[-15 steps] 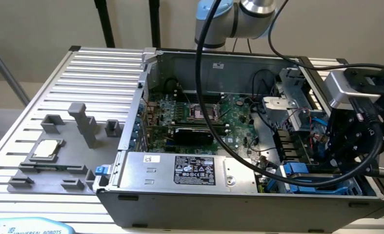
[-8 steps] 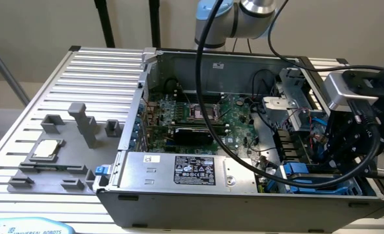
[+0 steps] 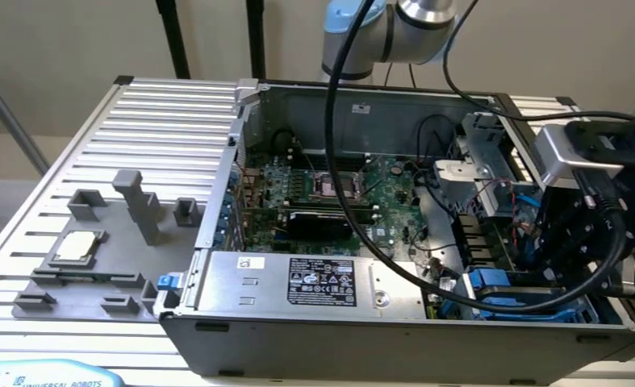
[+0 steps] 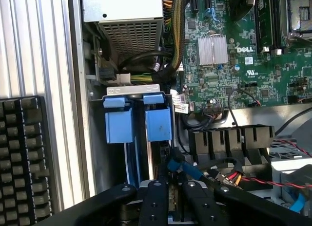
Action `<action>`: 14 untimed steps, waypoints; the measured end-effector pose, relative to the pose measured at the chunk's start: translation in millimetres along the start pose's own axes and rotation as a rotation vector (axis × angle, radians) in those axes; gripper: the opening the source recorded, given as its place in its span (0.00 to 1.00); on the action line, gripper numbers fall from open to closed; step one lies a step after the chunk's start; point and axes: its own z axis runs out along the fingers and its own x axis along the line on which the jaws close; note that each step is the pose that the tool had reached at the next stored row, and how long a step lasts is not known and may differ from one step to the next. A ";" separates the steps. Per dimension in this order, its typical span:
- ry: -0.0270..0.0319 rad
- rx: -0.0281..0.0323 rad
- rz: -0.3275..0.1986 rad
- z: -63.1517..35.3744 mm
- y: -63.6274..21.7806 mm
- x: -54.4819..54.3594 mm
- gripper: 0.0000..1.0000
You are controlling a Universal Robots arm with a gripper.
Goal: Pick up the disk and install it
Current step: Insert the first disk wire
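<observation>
The disk [image 4: 157,126] stands on edge in the drive bay at the corner of the open computer case [image 3: 295,330], its bright blue carrier tab facing the wrist camera. A second blue carrier [image 4: 119,123] sits in the slot beside it. My gripper [image 4: 168,206] reaches down over the bay. Its black fingers [image 4: 154,202] stand close together on either side of the disk's near edge. In the exterior view the gripper's black body [image 3: 565,258] hangs over the blue carriers [image 3: 507,284] at the case's right end.
A grey power supply box [image 3: 295,278] lies along the case's near wall beside the bay. The green motherboard [image 3: 328,193] and loose cables [image 4: 229,175] fill the interior. Left of the case, a small square chip [image 3: 77,244] rests among grey fixtures. A black keyboard [image 4: 22,153] lies outside the case wall.
</observation>
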 end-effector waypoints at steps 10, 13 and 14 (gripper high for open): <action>0.0019 0.0000 0.000 -34.6 1.3 -1.8 0.24; 0.0016 0.0000 0.000 -47.7 1.9 -2.4 0.24; 0.0019 0.0001 0.000 -49.7 1.9 -2.6 0.24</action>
